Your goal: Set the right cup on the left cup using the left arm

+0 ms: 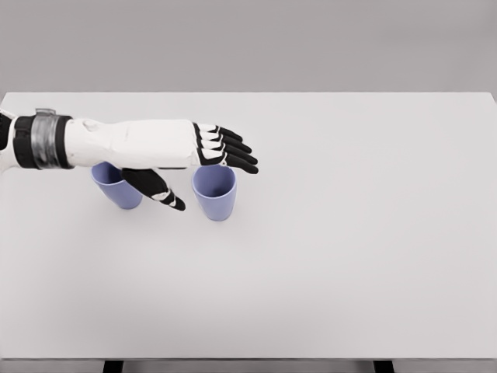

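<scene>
Fingers (pixel 233 148) of the left hand (pixel 203 148), glossy black with white joint bands, lie stretched and close together side by side, gripping nothing; their tips hang over the far rim of the right cup (pixel 214 193). The thumb (pixel 159 189) angles down separately into the gap between the two cups. Behind the hand runs a smooth white forearm shell with a grey metal ring and black cuffs at the end away from the hand. The right cup is a tapered, matte periwinkle tumbler, upright, its round mouth showing. The left cup (pixel 116 188), same shape and colour, stands just beside it, partly hidden under the forearm. Both rest on a plain white table (pixel 349 256).
</scene>
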Robot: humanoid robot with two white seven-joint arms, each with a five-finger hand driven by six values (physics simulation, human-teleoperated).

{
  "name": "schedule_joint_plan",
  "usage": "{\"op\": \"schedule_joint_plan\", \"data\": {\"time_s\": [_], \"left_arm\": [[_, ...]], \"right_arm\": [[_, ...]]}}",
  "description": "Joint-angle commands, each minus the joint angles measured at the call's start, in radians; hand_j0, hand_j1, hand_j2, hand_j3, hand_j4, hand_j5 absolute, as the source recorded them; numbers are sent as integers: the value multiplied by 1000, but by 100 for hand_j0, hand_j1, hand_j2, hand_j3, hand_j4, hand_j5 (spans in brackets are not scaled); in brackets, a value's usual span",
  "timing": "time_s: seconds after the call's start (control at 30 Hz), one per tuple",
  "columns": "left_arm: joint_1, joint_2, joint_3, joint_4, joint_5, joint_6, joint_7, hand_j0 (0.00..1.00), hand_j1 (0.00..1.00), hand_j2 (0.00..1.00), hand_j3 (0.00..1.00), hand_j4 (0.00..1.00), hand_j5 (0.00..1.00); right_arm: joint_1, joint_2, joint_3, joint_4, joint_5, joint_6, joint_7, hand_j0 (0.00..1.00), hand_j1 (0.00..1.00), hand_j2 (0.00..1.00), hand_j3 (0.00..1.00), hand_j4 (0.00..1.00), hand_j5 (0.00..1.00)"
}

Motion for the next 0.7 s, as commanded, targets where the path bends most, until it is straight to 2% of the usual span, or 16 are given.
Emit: {"op": "schedule_joint_plan", "data": {"time_s": [0.0,0.17,0.67], "left_arm": [[0,0,-21,0,16,2,1,100,100,100,100,100,100],[-24,-8,-21,3,9,2,1,100,100,100,100,100,100],[-34,3,-21,16,-30,2,14,100,100,100,100,100,100]], "right_arm": [[0,0,2,0,1,-1,0,100,100,100,100,100,100],[2,0,2,8,1,-1,0,100,100,100,100,100,100],[3,0,-1,11,0,0,0,100,100,100,100,100,100]]}}
